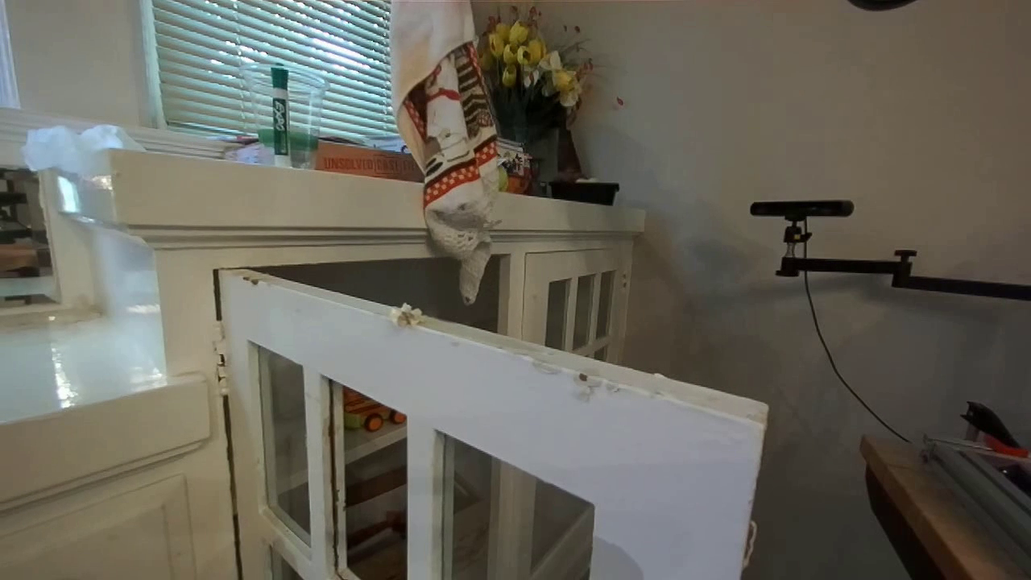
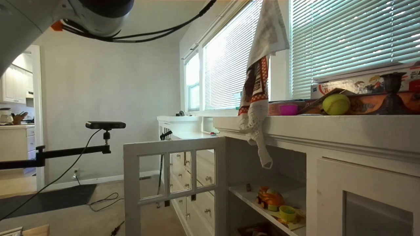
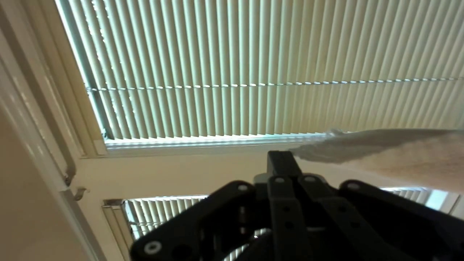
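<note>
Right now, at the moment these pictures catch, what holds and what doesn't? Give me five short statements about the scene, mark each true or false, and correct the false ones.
1. The pincer is shut on the towel. True.
2. Every door in sight is shut. False: a paned cabinet door stands open.
3. In both exterior views, the towel's lower end hangs lower than the ledge. True.
4. The pink container lies on a shelf inside the cabinet. False: the pink container is up on the ledge.
5. The tennis ball rests on the ledge too. True.
</note>
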Controlling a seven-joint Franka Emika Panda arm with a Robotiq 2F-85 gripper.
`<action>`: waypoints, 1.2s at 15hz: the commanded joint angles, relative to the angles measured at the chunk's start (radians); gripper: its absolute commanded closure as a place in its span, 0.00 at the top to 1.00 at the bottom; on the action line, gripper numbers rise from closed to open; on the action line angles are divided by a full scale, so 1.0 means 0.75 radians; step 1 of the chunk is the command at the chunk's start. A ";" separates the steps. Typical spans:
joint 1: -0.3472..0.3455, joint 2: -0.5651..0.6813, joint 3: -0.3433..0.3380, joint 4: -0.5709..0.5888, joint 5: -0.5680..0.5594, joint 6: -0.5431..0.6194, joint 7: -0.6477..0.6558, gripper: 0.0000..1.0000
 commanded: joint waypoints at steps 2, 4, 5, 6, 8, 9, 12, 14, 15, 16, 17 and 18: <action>0.034 -0.047 -0.044 0.001 -0.085 0.125 -0.087 0.00; 0.044 -0.062 -0.061 0.001 -0.113 0.174 -0.112 0.00; 0.049 -0.070 -0.066 0.002 -0.124 0.193 -0.123 0.00; 0.054 -0.078 -0.072 0.002 -0.136 0.208 -0.136 0.00; 0.065 -0.092 -0.082 0.003 -0.157 0.240 -0.160 0.00; 0.071 -0.098 -0.082 0.003 -0.167 0.257 -0.182 0.00; 0.088 -0.117 -0.089 0.002 -0.194 0.307 -0.240 0.00; 0.097 -0.127 -0.088 0.001 -0.206 0.342 -0.289 0.00; 0.102 -0.130 -0.089 0.000 -0.217 0.364 -0.316 0.00; 0.108 -0.135 -0.092 -0.003 -0.229 0.377 -0.339 0.00; 0.110 -0.144 -0.092 -0.018 -0.227 0.404 -0.375 0.00; 0.114 -0.146 -0.091 -0.019 -0.232 0.421 -0.400 0.00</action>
